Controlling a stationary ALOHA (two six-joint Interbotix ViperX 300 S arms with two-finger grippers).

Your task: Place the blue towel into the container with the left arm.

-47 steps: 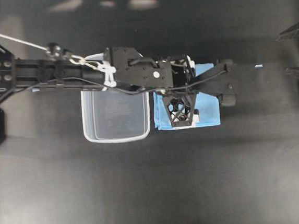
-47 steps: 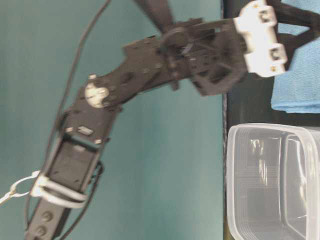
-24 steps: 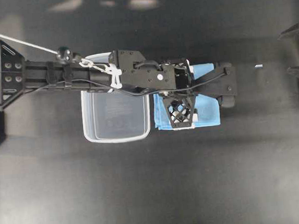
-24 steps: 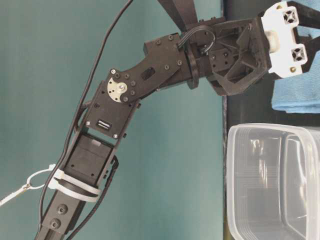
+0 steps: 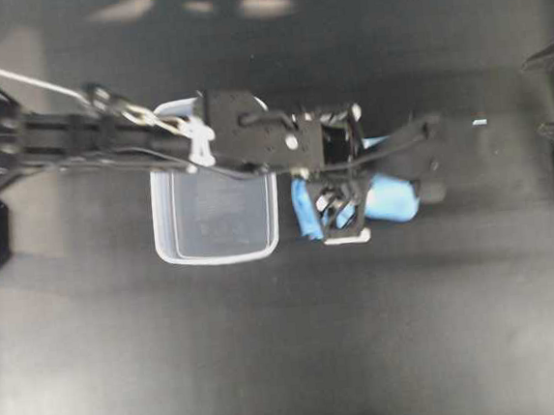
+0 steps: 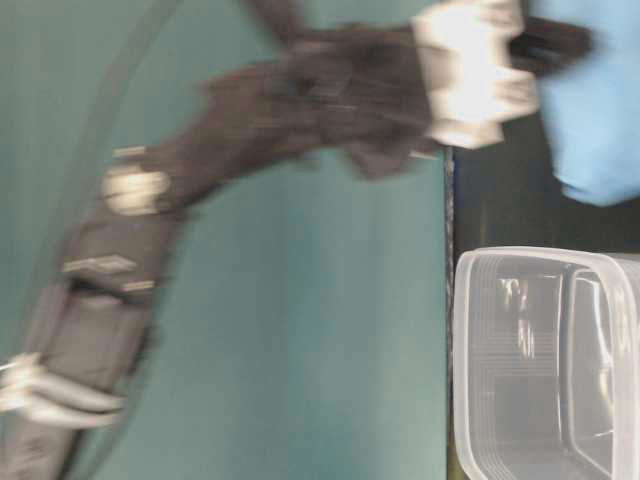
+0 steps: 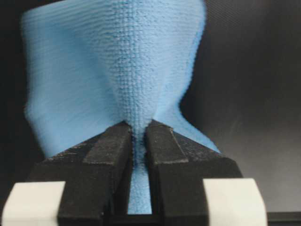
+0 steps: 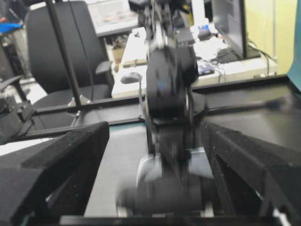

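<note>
Left wrist view: my left hand (image 7: 136, 141) pinching blue towel (image 7: 117, 70), cloth bunched, fanning out beyond fingers. Overhead: towel just right of clear container (image 5: 215, 213) on black bench (image 5: 289, 342). Right hand (image 8: 155, 155) spread wide.

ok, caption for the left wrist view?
Left gripper pinching a bunched fold of the blue towel above the black table.

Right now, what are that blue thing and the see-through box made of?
The towel looks like soft knitted or terry cloth, matte: a fine looped weave shows, and it bunches into folds where the left claw pinches it. The box looks like clear, glossy plastic: the dark table shows through it, and its rim catches light.
</note>
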